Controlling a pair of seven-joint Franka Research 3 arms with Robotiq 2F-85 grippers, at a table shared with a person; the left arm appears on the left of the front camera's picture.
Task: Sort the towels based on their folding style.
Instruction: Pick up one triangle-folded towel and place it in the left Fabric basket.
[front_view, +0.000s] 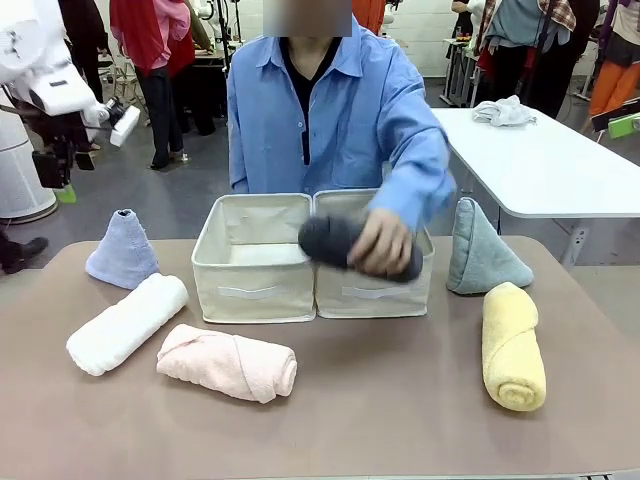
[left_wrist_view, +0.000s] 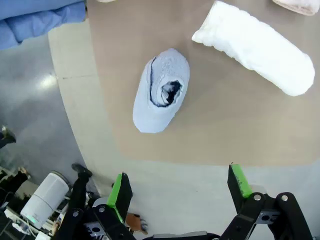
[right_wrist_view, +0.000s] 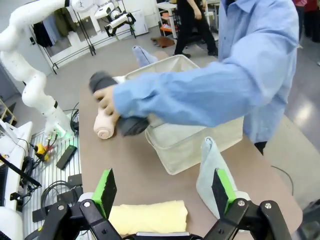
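Note:
A person's hand (front_view: 385, 245) holds the dark grey rolled towel (front_view: 325, 240) over the front rim of the right beige bin (front_view: 365, 296); the roll also shows in the right wrist view (right_wrist_view: 131, 125). On the table lie a white roll (front_view: 127, 323), a pink roll (front_view: 228, 362) and a yellow roll (front_view: 512, 345). A light blue cone (front_view: 122, 250) stands at the left and a grey-green cone (front_view: 483, 250) at the right. My left gripper (left_wrist_view: 179, 179) hangs open, high off the table's edge, with the blue cone (left_wrist_view: 160, 92) below it. My right gripper (right_wrist_view: 164, 181) is open above the yellow roll (right_wrist_view: 150, 216) and grey-green cone (right_wrist_view: 210, 170).
Two beige bins stand side by side at the table's middle, the left one (front_view: 255, 290) with nothing coloured in it. The person's blue sleeve (right_wrist_view: 200, 95) reaches across the right bin. A white table (front_view: 560, 170) with a whitish cloth heap (front_view: 505, 112) stands behind.

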